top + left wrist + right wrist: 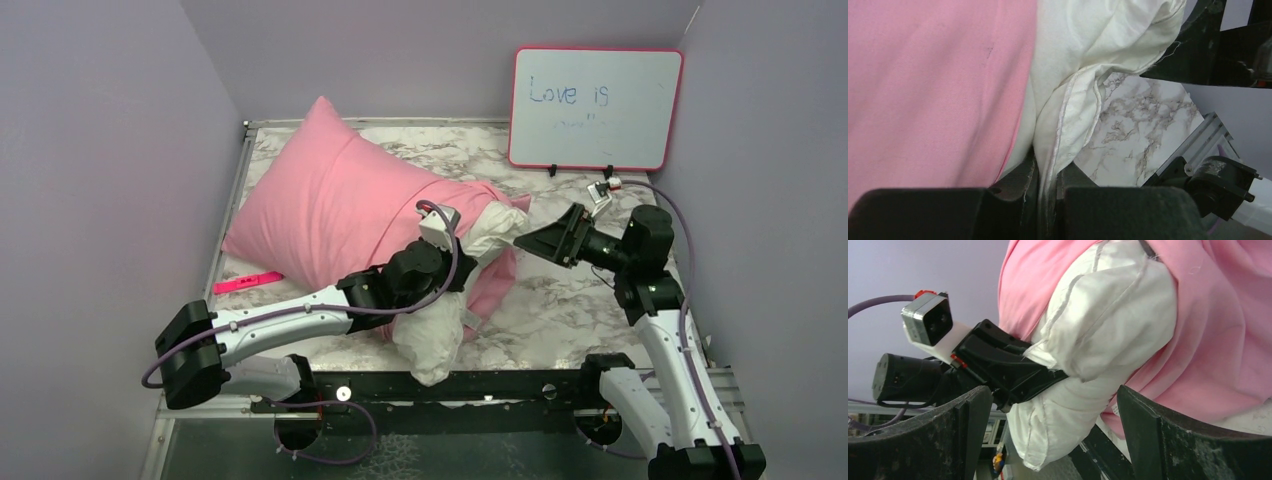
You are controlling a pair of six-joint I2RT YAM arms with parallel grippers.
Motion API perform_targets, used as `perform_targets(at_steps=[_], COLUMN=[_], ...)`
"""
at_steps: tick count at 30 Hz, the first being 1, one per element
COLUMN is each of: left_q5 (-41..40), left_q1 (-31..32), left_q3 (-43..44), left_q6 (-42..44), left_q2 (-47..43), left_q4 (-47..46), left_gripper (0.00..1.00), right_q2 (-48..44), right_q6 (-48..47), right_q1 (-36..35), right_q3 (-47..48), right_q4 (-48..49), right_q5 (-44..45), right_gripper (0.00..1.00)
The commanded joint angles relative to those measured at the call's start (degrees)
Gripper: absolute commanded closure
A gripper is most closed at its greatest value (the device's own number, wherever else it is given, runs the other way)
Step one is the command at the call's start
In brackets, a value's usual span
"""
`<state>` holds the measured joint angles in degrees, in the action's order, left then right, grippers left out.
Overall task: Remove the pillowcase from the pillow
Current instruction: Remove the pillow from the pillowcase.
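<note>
Nearest the overhead camera ran the black rail point(500, 385) along the desk's point(570, 300) near edge, and a lobe of the pillow point(430, 340) drooped onto it. At far left a pink strip point(247, 283) lay flat near the desk's left edge. Beside it, the pillowcase point(330, 210) covered most of the pillow. Its far corner reached up toward the back-left corner, so that side offered little room.

The left end effector point(1045, 197) was clenched on the pillow's white piped seam, just outside the pink hem. This was probably to anchor the pillow while the cover was drawn off. To its right, the bare white end bulged out of the opening.

The right end effector point(1053, 390) stood released and spread wide, facing that bare end and the hem. Whether it touched cloth could not be told, but it looked poised to take the hem. Bare marble to the right, before the whiteboard point(595, 105), gave the freest room, though the right wall stood close behind that arm.
</note>
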<state>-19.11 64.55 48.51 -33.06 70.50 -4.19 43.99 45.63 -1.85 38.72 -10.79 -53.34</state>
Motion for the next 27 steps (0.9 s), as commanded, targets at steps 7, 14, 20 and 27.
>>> perform_targets(at_steps=[7,14,20,27], left_q5=[7.86,18.17,22.76,19.55], left_q1=[-1.36,-1.34,-1.19,-1.19], left_q3=[-0.79,2.91,4.69,4.03], left_q6=[0.75,5.39,5.55,7.88], left_q2=[-0.12,4.68,6.09,3.47], left_q4=[-14.7,-15.54,-17.82,-17.51], left_gripper=[1.0,1.0,1.0,0.94], right_q2=[5.24,14.61,24.59,20.69], right_q6=[5.03,5.06,6.55,3.72], right_q1=[-0.2,-4.99,-6.0,-6.15], right_q3=[-3.57,-2.04,-2.5,-4.07], right_q4=[2.36,12.32,19.0,16.5], right_q5=[-2.58,-0.1,0.65,5.07], right_gripper=[0.0,0.0,0.17,0.72])
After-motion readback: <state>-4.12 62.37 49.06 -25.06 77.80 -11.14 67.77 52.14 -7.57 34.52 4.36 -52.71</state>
